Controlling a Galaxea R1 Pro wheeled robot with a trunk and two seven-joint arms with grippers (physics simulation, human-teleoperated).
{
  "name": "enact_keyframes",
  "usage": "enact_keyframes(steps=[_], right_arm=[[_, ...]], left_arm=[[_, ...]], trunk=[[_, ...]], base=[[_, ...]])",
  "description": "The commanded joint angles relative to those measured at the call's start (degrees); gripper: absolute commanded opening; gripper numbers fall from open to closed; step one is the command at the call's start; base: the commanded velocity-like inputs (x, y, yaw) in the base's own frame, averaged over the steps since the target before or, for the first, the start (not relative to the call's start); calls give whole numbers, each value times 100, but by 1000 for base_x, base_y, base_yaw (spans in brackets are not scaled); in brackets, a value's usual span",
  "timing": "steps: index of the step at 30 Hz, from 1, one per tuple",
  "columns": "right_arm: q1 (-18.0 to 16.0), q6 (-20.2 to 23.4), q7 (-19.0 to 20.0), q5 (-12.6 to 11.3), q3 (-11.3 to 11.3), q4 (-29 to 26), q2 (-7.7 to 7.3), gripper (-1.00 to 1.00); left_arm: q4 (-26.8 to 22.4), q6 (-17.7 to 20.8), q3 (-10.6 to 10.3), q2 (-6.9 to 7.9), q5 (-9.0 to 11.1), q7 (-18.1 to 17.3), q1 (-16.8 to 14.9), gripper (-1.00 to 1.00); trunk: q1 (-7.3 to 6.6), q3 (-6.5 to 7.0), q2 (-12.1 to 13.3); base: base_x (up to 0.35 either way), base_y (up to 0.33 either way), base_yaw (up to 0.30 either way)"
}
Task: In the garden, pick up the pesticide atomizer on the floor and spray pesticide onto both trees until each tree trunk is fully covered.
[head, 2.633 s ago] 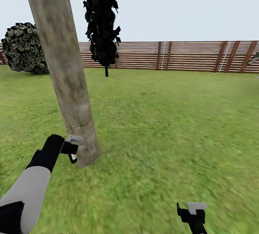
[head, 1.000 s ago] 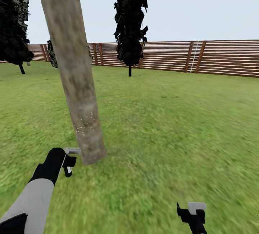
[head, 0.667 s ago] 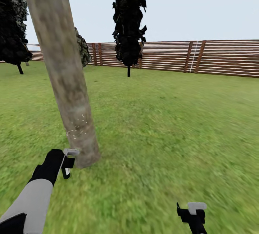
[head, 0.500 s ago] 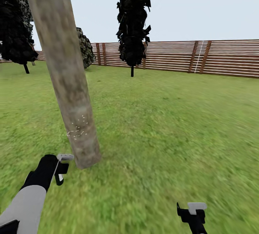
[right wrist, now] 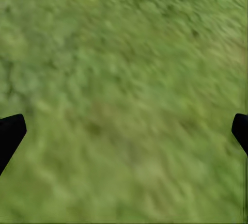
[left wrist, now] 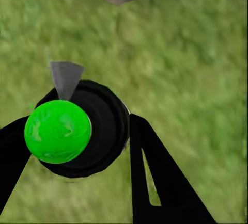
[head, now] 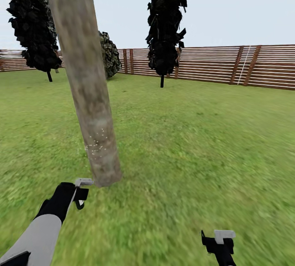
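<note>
View swung left, grass, slatted fence behind.

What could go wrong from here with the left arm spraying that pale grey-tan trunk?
1. White spray specks sit in one low patch of the mottled grey-tan tree trunk; the bark above looks bare, so coverage may stay partial.
2. The left gripper, clamping the black atomizer with green ball, hangs near the trunk base and could bump it.

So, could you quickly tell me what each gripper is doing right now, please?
Left gripper: shut on the pesticide atomizer, beside the tree trunk.
Right gripper: open, nothing held, over grass.
</note>
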Motion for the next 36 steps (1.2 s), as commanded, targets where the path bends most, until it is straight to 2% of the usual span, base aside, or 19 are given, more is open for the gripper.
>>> enact_keyframes(steps=[1,2,5,10,17,24,36], right_arm=[[-4,-17,-24,63,-36,7,-1,100],[-4,-19,-27,65,-36,7,-1,100],[-4,-22,-30,66,-36,7,-3,100],[-4,-17,-31,65,-36,7,-13,100],[-4,-14,-31,65,-36,7,-14,100],[-4,-14,-31,66,-36,7,-5,100],[-4,-14,-31,66,-36,7,-5,100]], left_arm=[[-22,-8,24,-34,-88,-19,-5,-100],[-34,-35,27,-87,-88,126,-5,-100],[-40,-47,29,-102,-83,279,-5,-100],[-42,-50,37,-105,-50,312,-5,-100],[-41,-50,33,-108,105,309,-5,-100],[-43,-50,34,-108,114,307,-5,-100],[-49,-50,47,-96,114,305,-5,-100]], trunk=[[1,-6,-2],[1,-6,-2],[1,-6,-2],[1,-6,-2],[1,-6,-2],[1,-6,-2],[1,-6,-2]], base=[[179,-218,6],[218,-201,2],[233,-193,1],[239,-189,0],[162,-236,0],[52,-271,19],[94,-268,255]])
